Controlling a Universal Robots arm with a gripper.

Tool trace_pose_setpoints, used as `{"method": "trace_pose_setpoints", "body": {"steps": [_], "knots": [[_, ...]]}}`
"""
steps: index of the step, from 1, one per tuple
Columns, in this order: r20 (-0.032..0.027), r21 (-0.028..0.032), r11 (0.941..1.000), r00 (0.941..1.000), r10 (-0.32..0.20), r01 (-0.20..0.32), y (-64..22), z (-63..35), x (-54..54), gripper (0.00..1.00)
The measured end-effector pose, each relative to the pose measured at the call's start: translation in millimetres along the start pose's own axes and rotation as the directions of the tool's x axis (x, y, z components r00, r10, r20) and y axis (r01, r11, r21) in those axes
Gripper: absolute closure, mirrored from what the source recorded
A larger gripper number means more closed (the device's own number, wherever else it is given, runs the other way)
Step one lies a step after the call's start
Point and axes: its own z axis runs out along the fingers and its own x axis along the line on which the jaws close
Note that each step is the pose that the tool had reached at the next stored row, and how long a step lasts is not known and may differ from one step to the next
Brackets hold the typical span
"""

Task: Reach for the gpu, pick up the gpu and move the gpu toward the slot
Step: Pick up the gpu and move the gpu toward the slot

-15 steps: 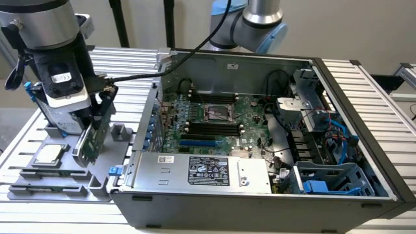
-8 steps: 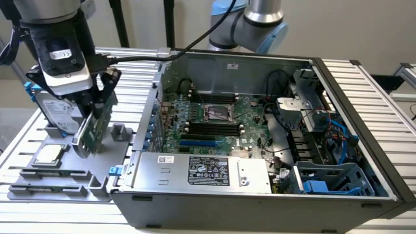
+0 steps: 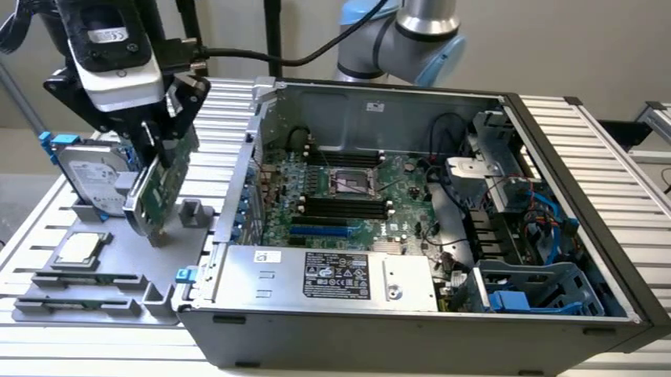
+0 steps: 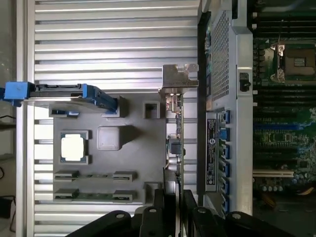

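The gpu [image 3: 165,182] is a green card that hangs tilted over the grey holder tray [image 3: 115,271] at the exterior view's left, its lower corner close to the tray. My gripper [image 3: 157,140] is shut on the card's upper edge. In the wrist view the gpu [image 4: 176,143] appears edge-on, dark and narrow, with its silver bracket [image 4: 178,79] at the far end. My gripper [image 4: 172,205] has one black finger on each side of it. The blue slot [image 3: 320,232] lies on the motherboard [image 3: 346,196] inside the open computer case [image 3: 419,330], at the exterior view's right of the card.
A silver hard drive [image 3: 89,177] with blue rails stands in the tray just beside the gpu. A square processor chip [image 3: 82,247] and memory sticks [image 3: 84,279] lie nearer the tray's front. The case's side wall [image 3: 250,173] rises between the tray and the motherboard.
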Motion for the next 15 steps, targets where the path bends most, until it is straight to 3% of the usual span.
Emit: {"method": "trace_pose_setpoints", "body": {"steps": [9, 15], "knots": [[-0.01, -0.0056, 1.0, 1.0, 0.0, 0.0, 1.2, -38.3, -37.9, 0.74], [-0.0104, -0.0141, 0.9999, 0.9999, -0.001, 0.001, 3.0, -44.2, -62.2, 0.74]]}}
